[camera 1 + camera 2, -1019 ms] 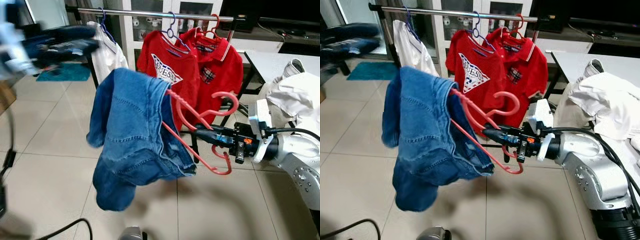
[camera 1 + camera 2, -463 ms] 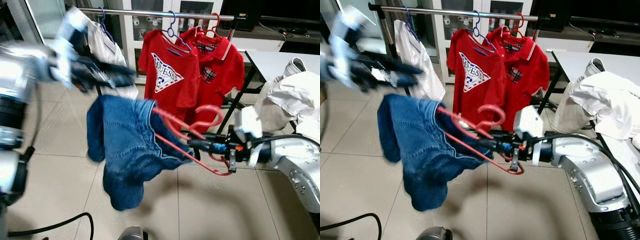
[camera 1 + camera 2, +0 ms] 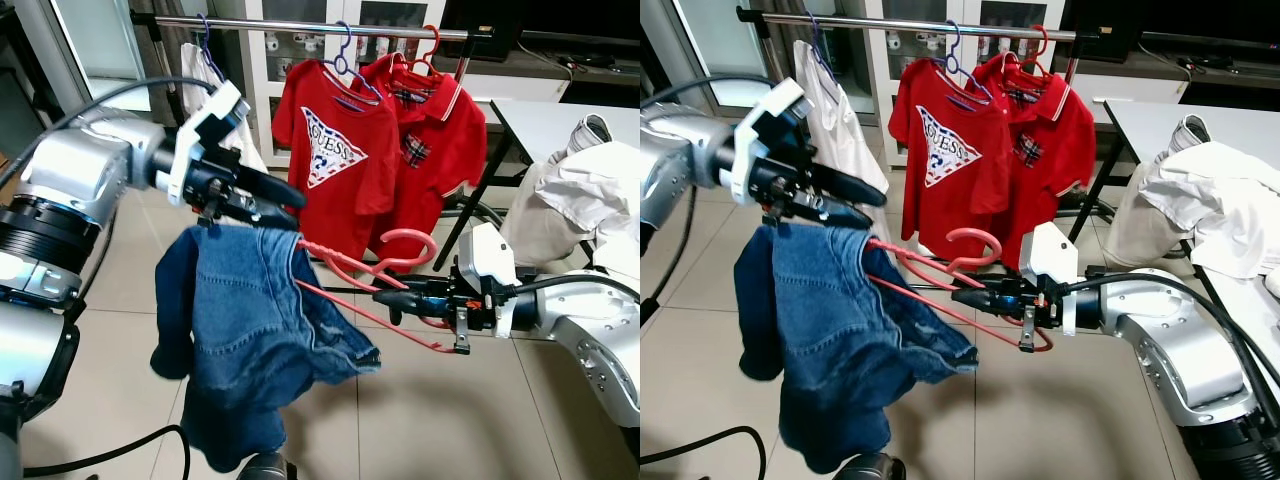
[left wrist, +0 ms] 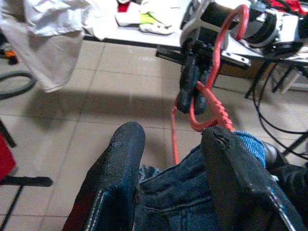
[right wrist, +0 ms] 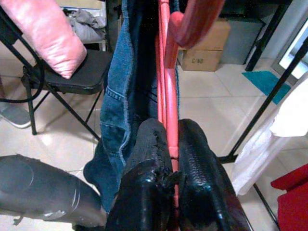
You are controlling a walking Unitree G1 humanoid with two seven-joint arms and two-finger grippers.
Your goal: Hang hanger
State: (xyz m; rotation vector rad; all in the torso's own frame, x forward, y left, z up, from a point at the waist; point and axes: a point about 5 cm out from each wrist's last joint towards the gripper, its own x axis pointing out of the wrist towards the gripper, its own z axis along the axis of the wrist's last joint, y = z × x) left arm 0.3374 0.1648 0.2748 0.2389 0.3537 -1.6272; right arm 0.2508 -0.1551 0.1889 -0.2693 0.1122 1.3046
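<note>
Nearest to me, low in the head views, the blue denim garment hangs with the red hanger (image 3: 375, 268) partly inside it, well above the tiled floor (image 3: 450, 420). A black cable (image 3: 110, 455) curls on the tiles below it.

My right gripper (image 3: 385, 297) reaches in from the right at mid height. Its fingers (image 5: 192, 168) are pressed narrow on the hanger's red bars; the right wrist view shows the bar pinched between both pads, with the denim draped just past them. The hanger lies tilted nearly flat, hook toward the right arm, and is held off the rail.

My left gripper (image 3: 285, 203) comes in from the upper left and sits just above the top fold of the denim garment. In the left wrist view its two fingers (image 4: 120, 163) stand wide apart with denim below and between them; I cannot tell if they touch the cloth.

To the right, a white table (image 3: 550, 125) carries a heap of white garments (image 3: 590, 195).

Farthest back, the metal clothes rail (image 3: 320, 27) runs across the top. On it hang a white shirt (image 3: 835, 130) on a blue hanger, a red printed T-shirt (image 3: 330, 150) on a blue hanger, and a red polo shirt (image 3: 445, 135) on a red hanger. A glass-fronted cabinet (image 3: 300, 55) stands behind the rail.
</note>
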